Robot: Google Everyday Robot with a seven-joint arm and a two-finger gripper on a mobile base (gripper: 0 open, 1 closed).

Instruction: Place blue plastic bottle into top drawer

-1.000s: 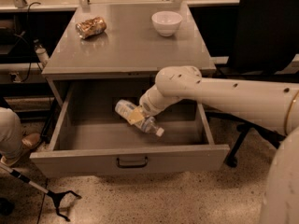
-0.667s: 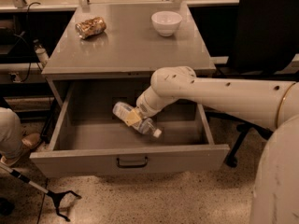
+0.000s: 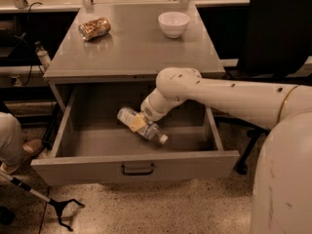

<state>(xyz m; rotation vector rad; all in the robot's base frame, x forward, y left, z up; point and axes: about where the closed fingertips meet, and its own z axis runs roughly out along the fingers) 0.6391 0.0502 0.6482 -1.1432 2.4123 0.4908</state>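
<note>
tool [image 3: 138, 123] letting go of blue plastic bottle [image 3: 152, 130]; bottle tilted | inside open top drawer [image 3: 136, 167]

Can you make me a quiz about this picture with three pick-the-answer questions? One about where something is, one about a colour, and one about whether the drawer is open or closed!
1. Where is the blue plastic bottle?
A) on the cabinet top
B) inside the top drawer
C) on the floor

2. What colour is the bowl?
A) red
B) green
C) white

3. What is the top drawer doing?
A) pulled open
B) pushed shut
C) lying on the floor

Answers:
1 is B. The end effector reaches into the drawer and lets go of the tilted bottle there.
2 is C. The bowl on the cabinet top is plain white.
3 is A. The drawer sticks out and you can see its inside.
</note>
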